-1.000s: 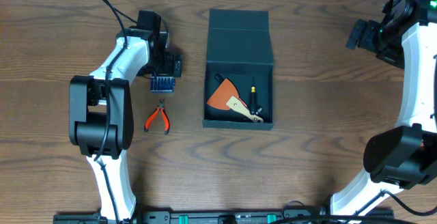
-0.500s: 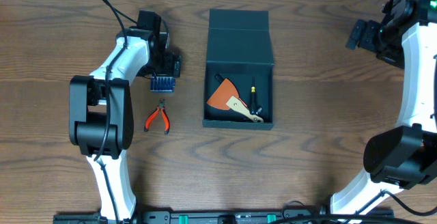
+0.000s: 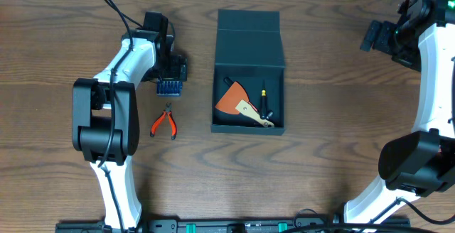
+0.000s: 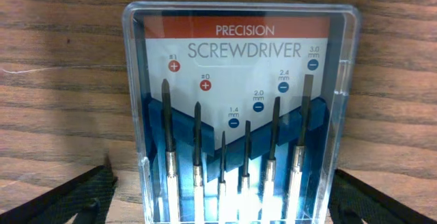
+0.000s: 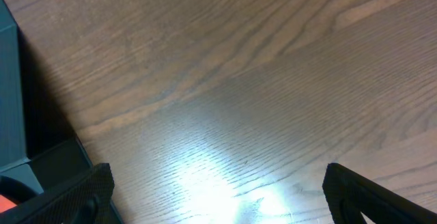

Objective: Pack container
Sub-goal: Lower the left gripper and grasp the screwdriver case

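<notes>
The dark teal-black container (image 3: 249,41) lies open at the table's middle, its flap lid folded back. Inside are an orange scraper (image 3: 232,96), a wooden-handled tool (image 3: 254,114) and a black tool (image 3: 264,101). The blue precision screwdriver case (image 3: 169,87) lies left of it and fills the left wrist view (image 4: 239,108). My left gripper (image 3: 170,69) is open, its fingers (image 4: 75,197) spread either side of the case with gaps. My right gripper (image 3: 380,38) is open and empty over bare wood at the far right; the container's edge (image 5: 10,80) shows at its left.
Orange-handled pliers (image 3: 164,122) lie on the table below the screwdriver case, left of the container. The table's far edge runs along the top of the overhead view.
</notes>
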Action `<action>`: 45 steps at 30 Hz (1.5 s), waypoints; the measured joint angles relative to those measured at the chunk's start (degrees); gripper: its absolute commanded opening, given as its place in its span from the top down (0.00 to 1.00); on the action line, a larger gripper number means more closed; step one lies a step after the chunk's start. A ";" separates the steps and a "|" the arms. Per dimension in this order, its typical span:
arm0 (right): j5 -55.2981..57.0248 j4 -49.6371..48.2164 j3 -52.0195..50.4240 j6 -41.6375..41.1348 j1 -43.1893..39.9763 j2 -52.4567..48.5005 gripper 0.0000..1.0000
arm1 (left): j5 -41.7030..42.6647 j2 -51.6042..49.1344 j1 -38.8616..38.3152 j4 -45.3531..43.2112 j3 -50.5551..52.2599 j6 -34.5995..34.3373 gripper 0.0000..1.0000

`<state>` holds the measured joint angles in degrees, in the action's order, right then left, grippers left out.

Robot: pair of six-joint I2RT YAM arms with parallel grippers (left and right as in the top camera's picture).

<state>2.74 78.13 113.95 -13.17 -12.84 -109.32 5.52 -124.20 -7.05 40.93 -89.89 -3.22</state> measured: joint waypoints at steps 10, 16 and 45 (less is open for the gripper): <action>0.00 0.00 0.00 0.00 0.00 0.00 0.01 | -2.19 -0.28 -1.70 -0.17 0.00 -1.11 0.02; 0.00 0.00 0.00 0.00 0.00 -0.02 0.01 | -2.71 -0.63 -3.15 -0.46 -0.28 -1.27 0.01; 0.00 0.00 0.00 0.00 0.00 0.00 0.01 | -3.08 -0.76 -3.37 -0.26 -0.76 -1.27 0.60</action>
<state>2.74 78.13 113.95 -13.17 -12.84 -109.32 2.44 -124.97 -10.41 40.66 -90.65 -4.49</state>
